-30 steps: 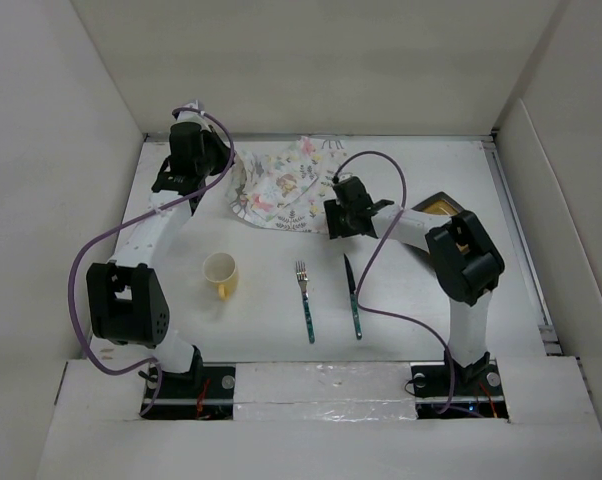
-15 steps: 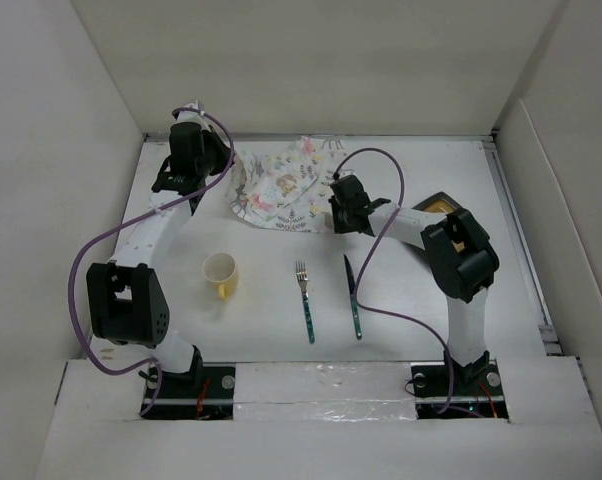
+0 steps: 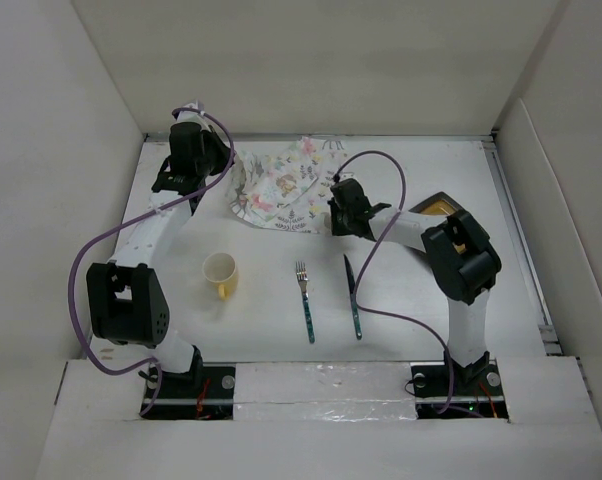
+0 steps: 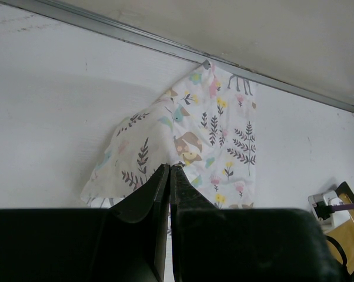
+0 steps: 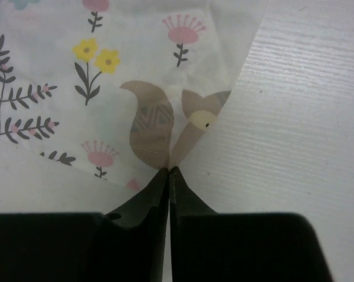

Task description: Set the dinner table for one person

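- Pinching a raised fold of the cloth mat (image 4: 218, 123), the left jaws are fully closed, with their tips pressed together and the fabric drawn up to them.
- The right jaws are closed too. Their tips meet on the mat's near right edge beside a printed fox, where the cloth puckers between them.
- The mat, printed with deer, foxes, leaves and flowers, lies rumpled at the far middle of the desk (image 3: 421, 300), close to the back wall.
- The desk is the white tabletop walled by white panels. It carries everything, and both arms stand at its near edge.
- A pale yellow mug (image 3: 220, 273) stands upright left of centre, well apart from the mat.
- A fork (image 3: 305, 298) and a knife (image 3: 353, 295), both teal-handled, lie side by side near the centre without touching, tips toward the mat.
- A yellow, dark-edged thing (image 3: 439, 205) is mostly hidden behind the right arm (image 3: 461, 262).
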`<act>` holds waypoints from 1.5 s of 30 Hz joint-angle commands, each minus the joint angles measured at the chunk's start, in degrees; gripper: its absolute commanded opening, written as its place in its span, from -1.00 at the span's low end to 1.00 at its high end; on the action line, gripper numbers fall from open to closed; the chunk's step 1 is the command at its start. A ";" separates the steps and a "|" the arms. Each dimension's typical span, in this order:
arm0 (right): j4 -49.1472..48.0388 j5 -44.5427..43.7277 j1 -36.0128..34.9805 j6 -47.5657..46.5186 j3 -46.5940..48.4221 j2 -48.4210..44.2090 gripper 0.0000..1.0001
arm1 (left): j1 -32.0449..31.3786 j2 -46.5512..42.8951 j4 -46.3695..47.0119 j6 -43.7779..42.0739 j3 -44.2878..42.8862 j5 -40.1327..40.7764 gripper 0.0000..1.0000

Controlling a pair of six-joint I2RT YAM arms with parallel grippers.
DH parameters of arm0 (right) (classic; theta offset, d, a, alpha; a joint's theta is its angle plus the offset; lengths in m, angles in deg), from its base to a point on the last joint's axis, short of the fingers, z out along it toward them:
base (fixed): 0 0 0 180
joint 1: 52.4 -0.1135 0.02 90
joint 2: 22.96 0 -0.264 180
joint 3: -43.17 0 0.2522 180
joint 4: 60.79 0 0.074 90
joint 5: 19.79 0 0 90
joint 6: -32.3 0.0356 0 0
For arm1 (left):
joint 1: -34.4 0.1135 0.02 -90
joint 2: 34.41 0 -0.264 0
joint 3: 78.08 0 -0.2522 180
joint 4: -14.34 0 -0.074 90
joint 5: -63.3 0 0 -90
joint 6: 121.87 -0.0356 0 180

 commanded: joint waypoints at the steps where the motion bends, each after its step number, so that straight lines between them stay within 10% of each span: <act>1: 0.95 -0.38 -0.47 1.36 -2.37 -0.57 -0.98 | 0.30 -1.80 2.63 0.05 0.74 -0.30 -1.00; 12: 5.40 -6.62 2.60 -3.63 -1.51 -29.97 -1.00 | 1.08 -9.51 0.79 2.86 -4.44 -2.15 -1.00; 19: 12.26 -5.31 6.11 -6.80 8.59 -45.37 -1.00 | 17.58 -17.35 13.52 24.90 -0.06 -25.58 -1.00; 25: 15.53 -2.41 8.22 -7.60 14.67 -51.28 -1.00 | 24.56 -24.03 21.88 36.00 6.62 -29.85 -1.00; 39: 16.49 6.80 18.15 -6.72 34.35 -26.08 -1.00 | 23.94 -10.62 20.31 34.68 2.24 -24.30 -1.00; 45: 21.06 11.30 18.77 -5.93 59.18 -8.41 -1.00 | 22.89 1.17 20.38 36.70 -11.20 -28.07 -1.00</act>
